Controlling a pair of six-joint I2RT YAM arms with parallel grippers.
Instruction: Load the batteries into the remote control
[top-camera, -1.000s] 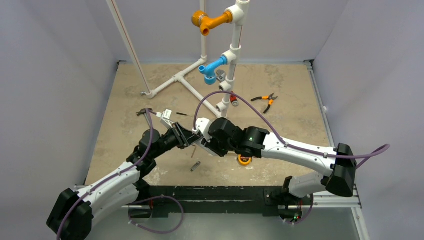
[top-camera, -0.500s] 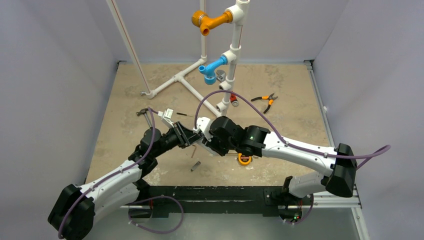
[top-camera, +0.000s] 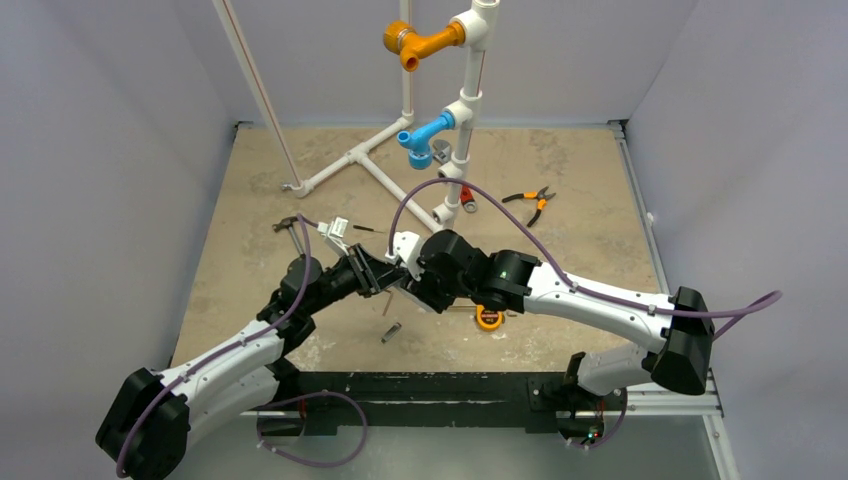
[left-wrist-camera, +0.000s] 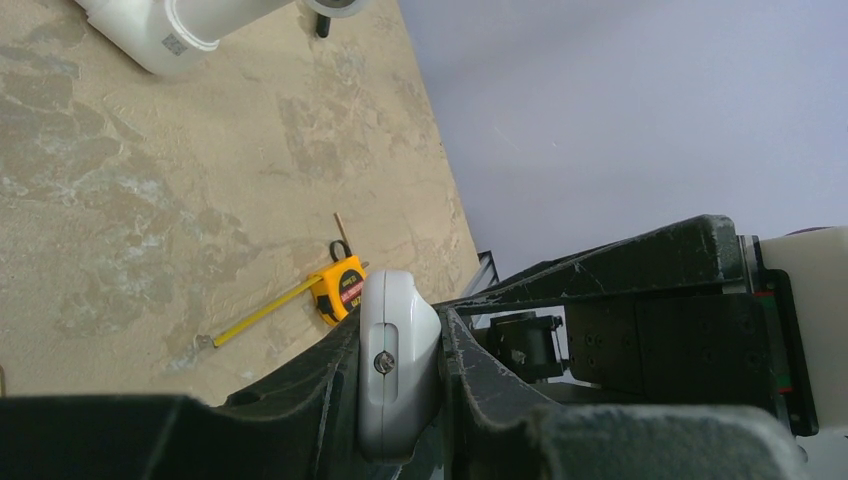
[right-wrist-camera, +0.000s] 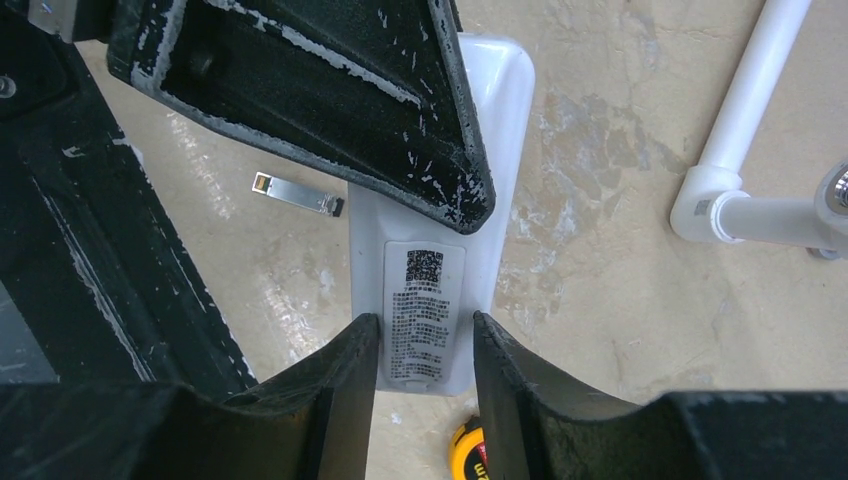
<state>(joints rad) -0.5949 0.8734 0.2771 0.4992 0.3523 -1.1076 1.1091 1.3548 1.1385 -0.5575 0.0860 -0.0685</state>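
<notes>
Remote control (right-wrist-camera: 495, 120) clamped in left pincer (left-wrist-camera: 398, 350), right pincer (right-wrist-camera: 425, 335) opening.

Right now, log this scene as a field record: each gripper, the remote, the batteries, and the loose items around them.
left gripper: shut on one end of the remote control
right gripper: opening at the other, labelled end
remote control: held by the left gripper, label side toward the right wrist camera
batteries: none clearly visible
tape measure: yellow, blade partly pulled out
small metal piece: lying loose, untouched
pliers: orange-handled, far right, untouched
</notes>
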